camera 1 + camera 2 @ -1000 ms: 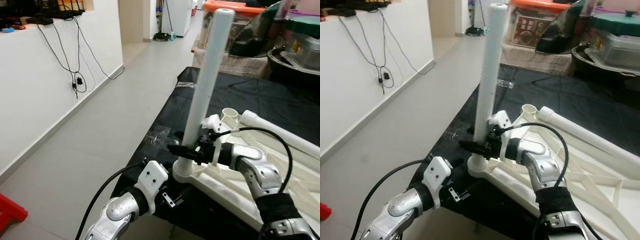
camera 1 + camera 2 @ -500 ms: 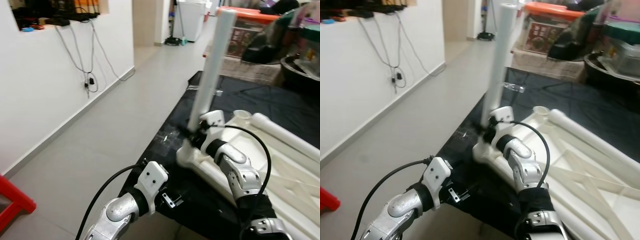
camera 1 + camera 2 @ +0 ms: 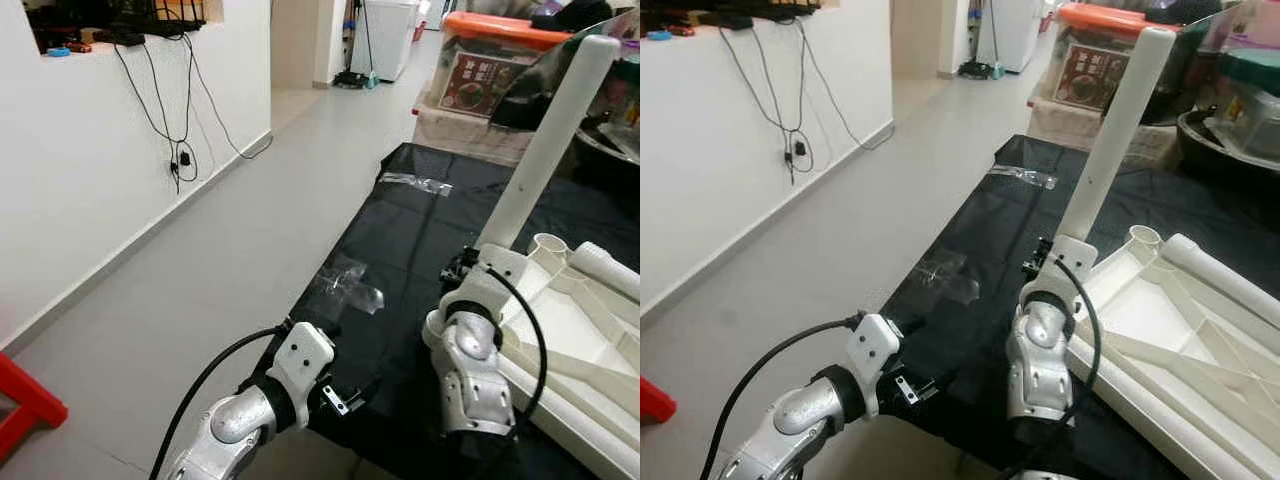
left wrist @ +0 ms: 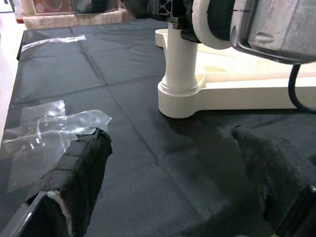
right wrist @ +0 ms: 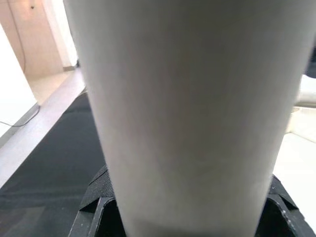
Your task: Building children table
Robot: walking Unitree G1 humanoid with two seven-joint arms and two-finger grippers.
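A humanoid robot stands at the edge of a black mat [image 3: 400,240] spread on a raised table, where the white plastic tabletop [image 3: 1160,330] of a children's table lies upside down. The right gripper [image 5: 187,217] pinches a white table leg [image 3: 1110,140], its black fingers pressed against either side near the leg's lower end; from the right wrist camera the leg looms close. Compared with a second ago, the leg has tipped — it stood nearly straight up and now leans away to the robot's right, though part of that change comes from the head camera swinging, since the whole room has shifted in view. The right forearm has also folded in closer to the body. From the left wrist camera the leg's foot sits inside the round corner socket [image 4: 180,96] of the tabletop, resting on the mat. The left gripper [image 4: 168,168] hovers low over the mat with its padded fingers spread wide and empty, near a piece of clear tape [image 4: 44,133]. A second white leg [image 3: 1230,280] lies across the tabletop. The lean suggests the leg is seated but probably still being worked home — it likely needs straightening.
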